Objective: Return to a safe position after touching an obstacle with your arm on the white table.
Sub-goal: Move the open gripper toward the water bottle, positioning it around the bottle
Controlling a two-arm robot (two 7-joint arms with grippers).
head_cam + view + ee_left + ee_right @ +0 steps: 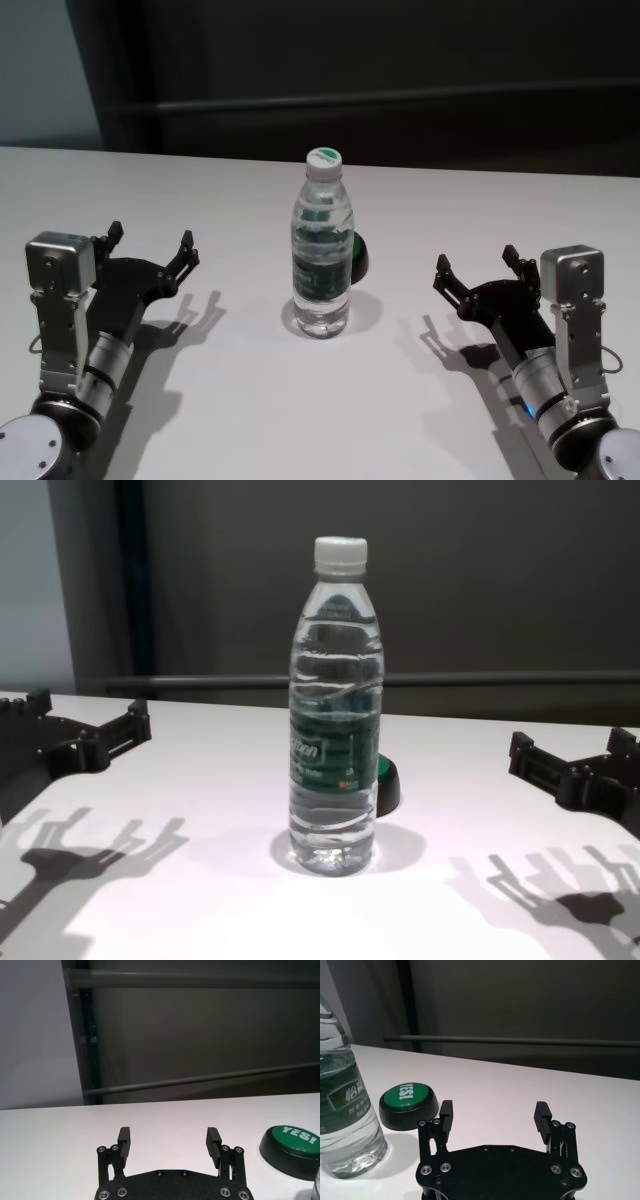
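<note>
Head view: bottle [322, 258] stands upright mid-table, long axis vertical, cap up. White table [250, 420] otherwise mostly bare. Left gripper [152, 243] low at the robot's left, right gripper [478, 265] low at its right; bottle lies between them, inboard of each, well apart from both. Neither arm is touching it. Both look abt equally distant; can't say which is nearer. Fingers on both spread wide, holding nothing.

Left wrist view: left gripper [169, 1142] fingers wide apart, empty gap, level over table. Green button [292, 1144] off to one side; sliver of bottle at frame edge.

Right wrist view: right gripper [493, 1116] likewise wide open, nothing held. Bottle [344, 1110] and button [408, 1104] both off to its inboard side, apart from fingers.

Chest view: bottle [336, 705] centre, button just behind its base. Forearms low, near table edge either side, pointing fwd.

Judgement: both arms look close to parked pose, symmetric. Any further retreat should go outward or back, away from bottle; inboard sweep risks tipping it.
</note>
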